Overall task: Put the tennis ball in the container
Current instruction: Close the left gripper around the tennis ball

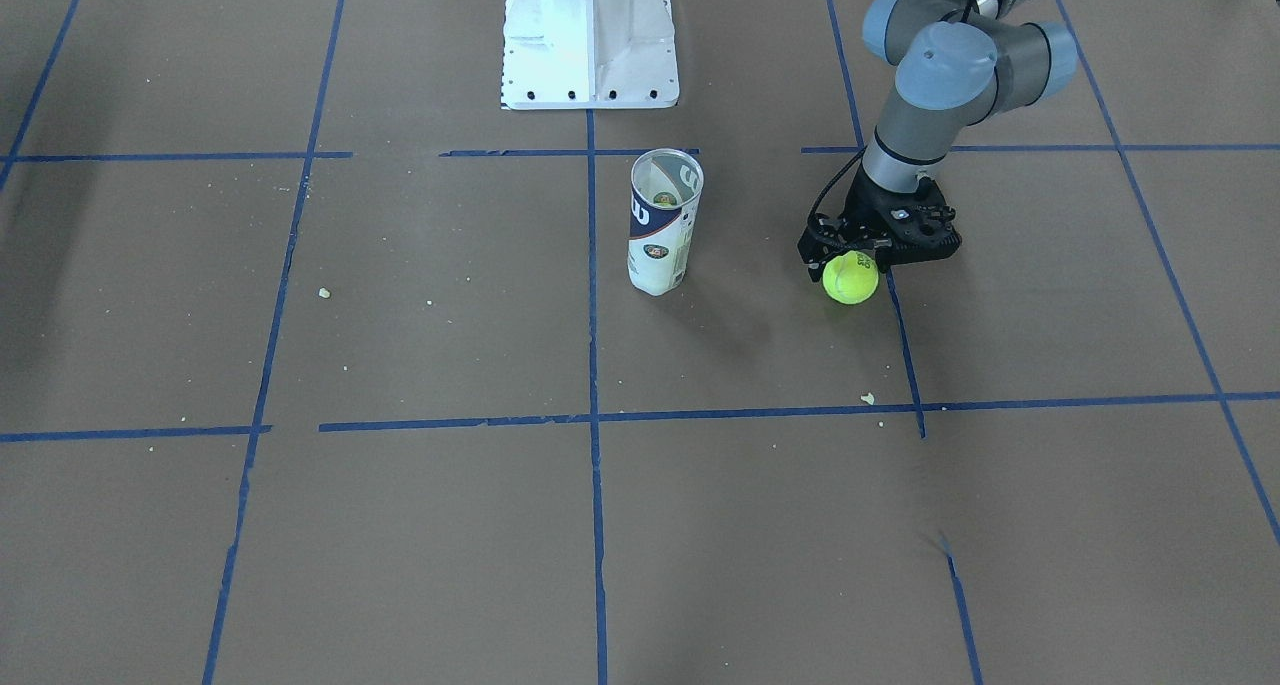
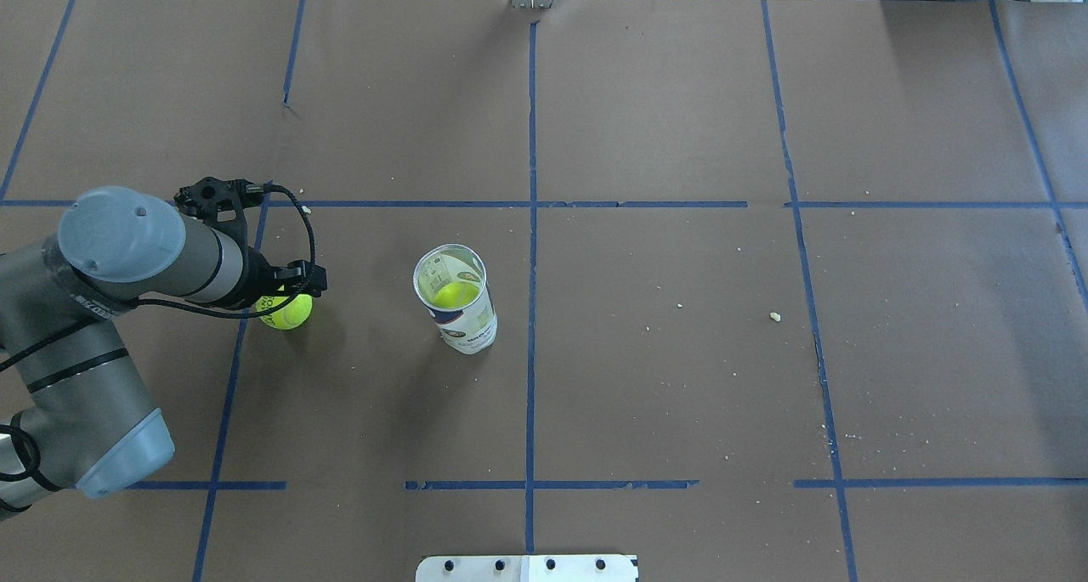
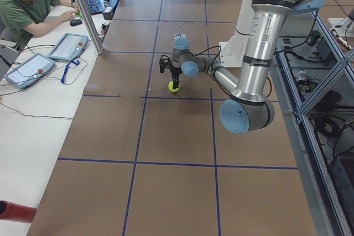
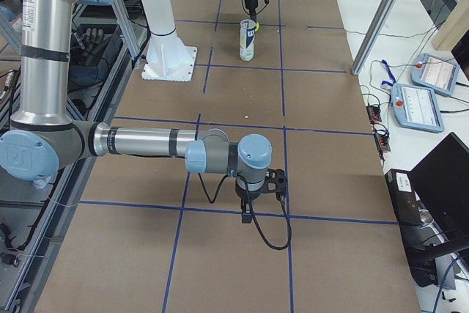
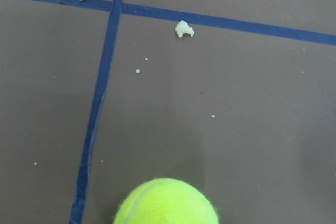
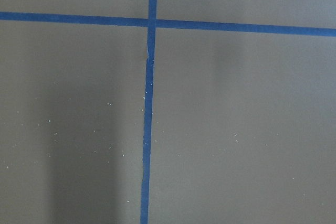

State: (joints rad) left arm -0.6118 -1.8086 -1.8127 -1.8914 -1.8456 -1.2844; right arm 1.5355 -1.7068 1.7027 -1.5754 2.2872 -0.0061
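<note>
The tennis ball point(image 1: 851, 279) point(image 2: 291, 313) point(image 3: 174, 86) is bright yellow-green and sits between the fingers of my left gripper point(image 1: 852, 262) point(image 2: 285, 298), which is open just over the brown table. The left wrist view shows only the ball's top point(image 5: 165, 203) at its lower edge, no fingers. The container point(image 1: 660, 227) point(image 2: 459, 306) point(image 4: 248, 40), a clear can with a white and dark-blue label, stands upright and open-topped toward the table's middle, apart from the ball. A second yellow-green ball point(image 2: 453, 293) lies inside it. My right gripper point(image 4: 260, 192) hangs low over bare table far from both; it is open.
The white robot pedestal point(image 1: 590, 40) point(image 2: 527, 567) stands behind the can. Blue tape lines cross the brown table point(image 6: 149, 103), and small crumbs point(image 5: 184, 29) lie scattered. An operator point(image 3: 27, 4) sits at a side desk with tablets.
</note>
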